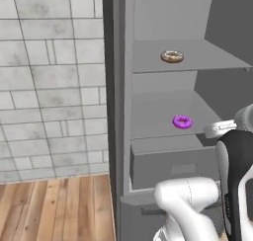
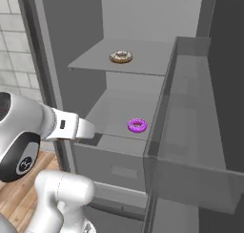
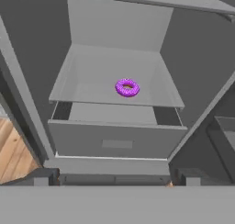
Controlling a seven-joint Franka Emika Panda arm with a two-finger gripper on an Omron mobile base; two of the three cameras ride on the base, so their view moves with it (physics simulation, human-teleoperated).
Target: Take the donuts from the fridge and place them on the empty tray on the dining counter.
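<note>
The fridge [image 1: 118, 87] stands open, with plain grey shelves inside. A purple-iced donut [image 1: 182, 122] [image 2: 137, 126] [image 3: 127, 87] lies near the front of the lower shelf. A brown donut with pale topping [image 1: 172, 57] [image 2: 121, 57] lies on the shelf above. My gripper [image 3: 117, 178] is open, its dark fingertips [image 3: 43, 176] wide apart with nothing between them. It hangs in front of the fridge, about level with and short of the purple donut. The tray and the dining counter are out of view.
A closed grey drawer [image 3: 117, 140] sits under the lower shelf. The open fridge door with its clear bin [image 2: 190, 146] stands close on the right. A pale brick wall [image 1: 49, 87] and wood floor [image 1: 54, 210] lie to the left.
</note>
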